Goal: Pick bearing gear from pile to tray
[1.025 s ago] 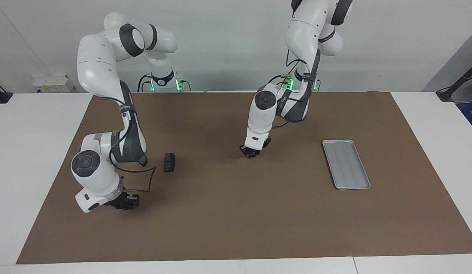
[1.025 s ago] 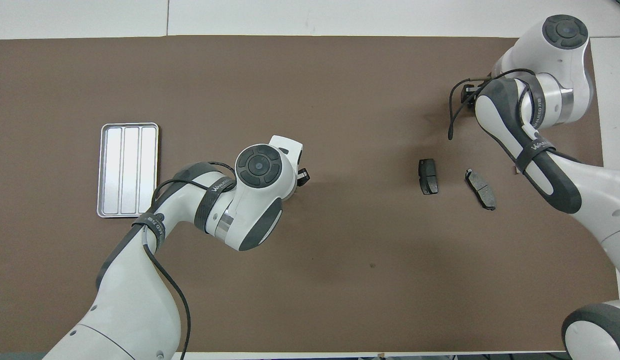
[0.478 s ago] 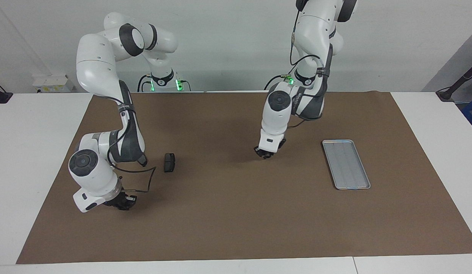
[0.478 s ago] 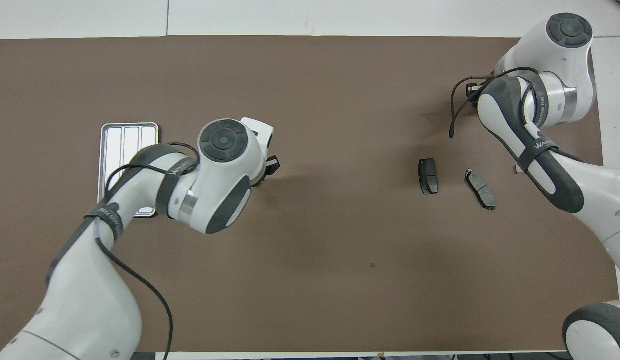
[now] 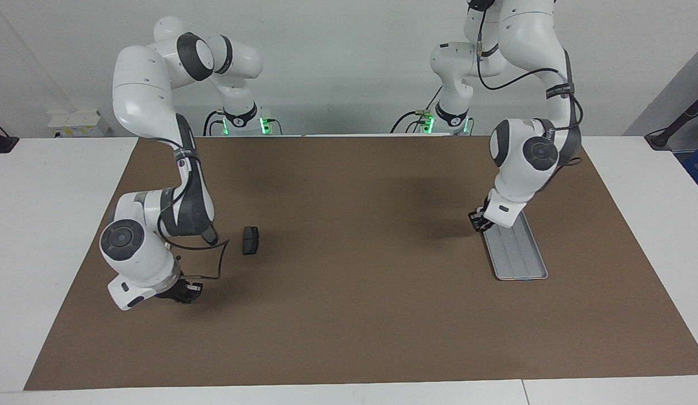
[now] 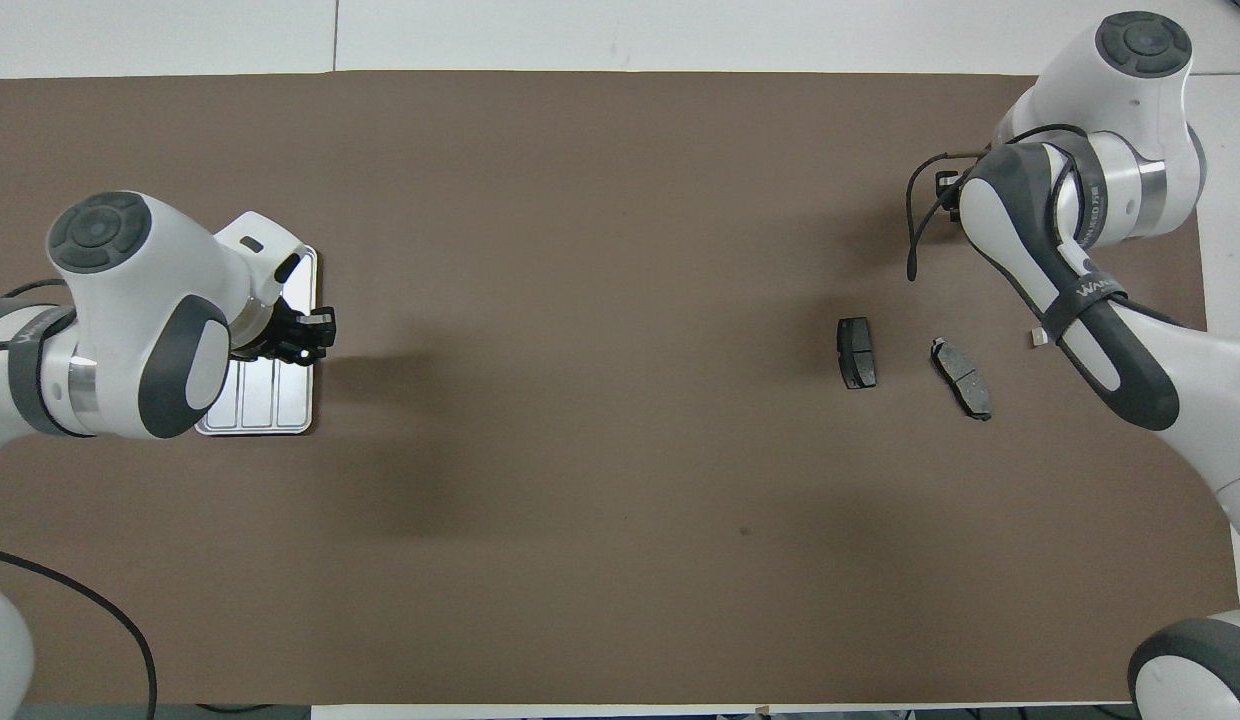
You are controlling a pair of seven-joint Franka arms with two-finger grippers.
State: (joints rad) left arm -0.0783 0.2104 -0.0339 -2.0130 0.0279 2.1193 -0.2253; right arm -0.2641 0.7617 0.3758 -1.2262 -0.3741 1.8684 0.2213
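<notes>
Pile pieces lie toward the right arm's end of the counter [image 5: 56, 225], on the brown mat [image 5: 349, 315], and the two views do not show us the same share of them. From across the counter we see only one dark grey pad [image 5: 250, 240], since the right arm's forearm covers the spot beside it. From above we count two: that pad [image 6: 857, 352] and a second dark pad [image 6: 962, 378] just beside it, nearer the counter's end and slightly nearer to the robots, with a tiny pale bit [image 6: 1032, 340] close to the arm. The right gripper [image 5: 183, 293] sits low at the mat, farther from the robots than the pads. Its jaws are clenched, and we cannot tell whether anything is pinched between them. From above, the arm's own wrist hides most of it. Well apart, toward the left arm's end, the left gripper [image 5: 479, 220] hangs over the edge of the tray [image 5: 523, 259], near the middle of its long side. From above we see it [image 6: 305, 335] over the tray's [image 6: 270, 400] long edge that faces the pile. Whether its jaws are clenched or released, and whether they carry a part, we cannot tell. The tray lies flat on the mat, partly covered from above by the left arm's wrist.
</notes>
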